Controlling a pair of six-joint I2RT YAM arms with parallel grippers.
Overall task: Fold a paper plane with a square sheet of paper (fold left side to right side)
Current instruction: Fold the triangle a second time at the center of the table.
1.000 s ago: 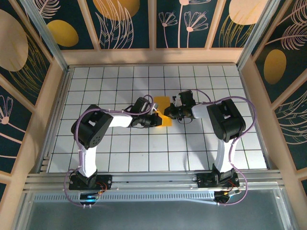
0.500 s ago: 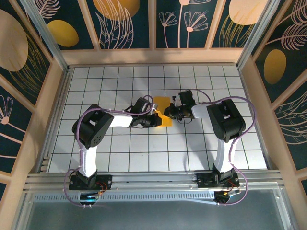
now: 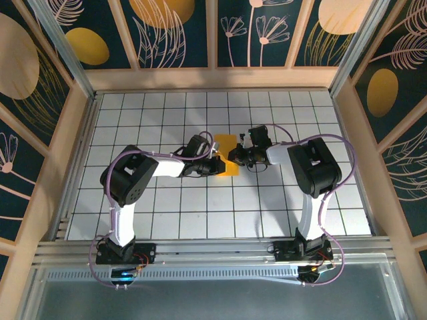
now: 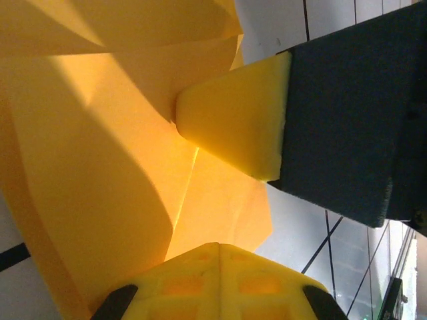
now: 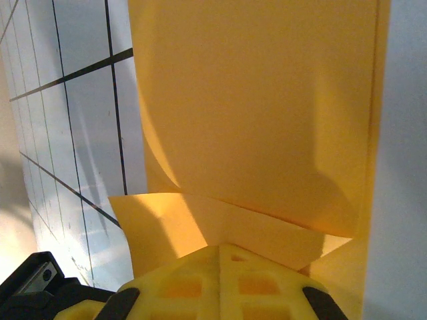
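The square sheet of paper [image 3: 225, 153] lies partly folded in the middle of the tiled table, orange-yellow with creased, overlapping layers [image 4: 100, 147] [image 5: 267, 113]. My left gripper [image 3: 216, 164] comes in from the left and is shut, its tip [image 4: 220, 247] resting on the paper near a crease, nothing between the jaws. My right gripper [image 3: 235, 155] comes in from the right, also shut, its tip [image 5: 220, 248] down on a folded flap. In the left wrist view the right gripper's yellow fingertip [image 4: 233, 127] presses on the paper just ahead of my left jaws.
White gridded tabletop [image 3: 167, 200] surrounds the paper on all sides. Wooden frame and dark-blue patterned walls [image 3: 213, 33] enclose the table. Both arms' elbows [image 3: 127, 177] [image 3: 313, 167] stand to either side of the centre.
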